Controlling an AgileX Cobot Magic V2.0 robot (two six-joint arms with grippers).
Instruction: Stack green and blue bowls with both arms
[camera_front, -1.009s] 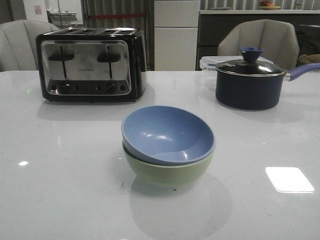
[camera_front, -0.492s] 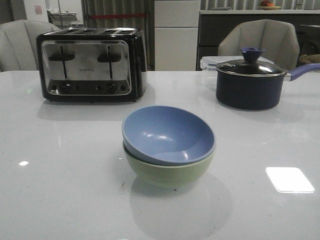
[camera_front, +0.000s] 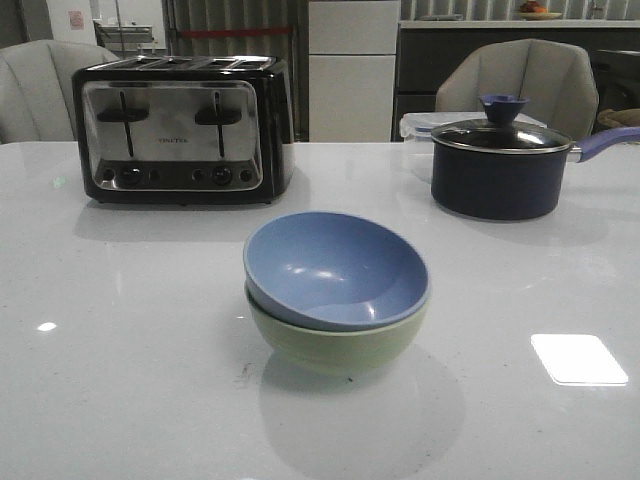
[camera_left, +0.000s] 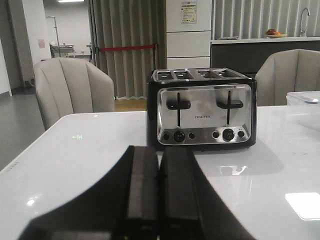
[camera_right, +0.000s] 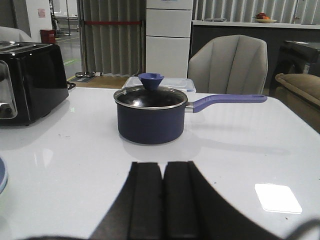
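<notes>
1. Nearest, in the wrist views, the left gripper (camera_left: 159, 200) and the right gripper (camera_right: 163, 200) each show both fingers pressed flat together with nothing between them; both are clenched and empty, and neither arm appears in the front view.
2. Next, at the table's (camera_front: 120, 380) centre, the blue bowl (camera_front: 335, 268) sits nested inside the green bowl (camera_front: 335, 345), tilted a little so its rim rides higher toward 10 o'clock and dips toward 4 o'clock. The green bowl rests flat on the table.
3. Judging from that, the stack looks done, and the step in hand is only staying clear. Doing it well means keeping both arms low and back, well apart from the bowls, so no cable or finger nudges the tilted blue rim.
4. If the tilt is to be corrected, a light push down on the high rim at 10 o'clock should seat it; pressing the low side would likely rock it further.
5. Farther off, at 11 o'clock of the bowls, stands a chrome toaster (camera_front: 180, 128).
6. At 1 o'clock sits a dark lidded saucepan (camera_front: 498, 165), its handle pointing toward 3 o'clock, with a clear plastic container (camera_front: 418, 125) just behind it.
7. Beyond the table edge, two grey chairs (camera_front: 520, 78) stand.
</notes>
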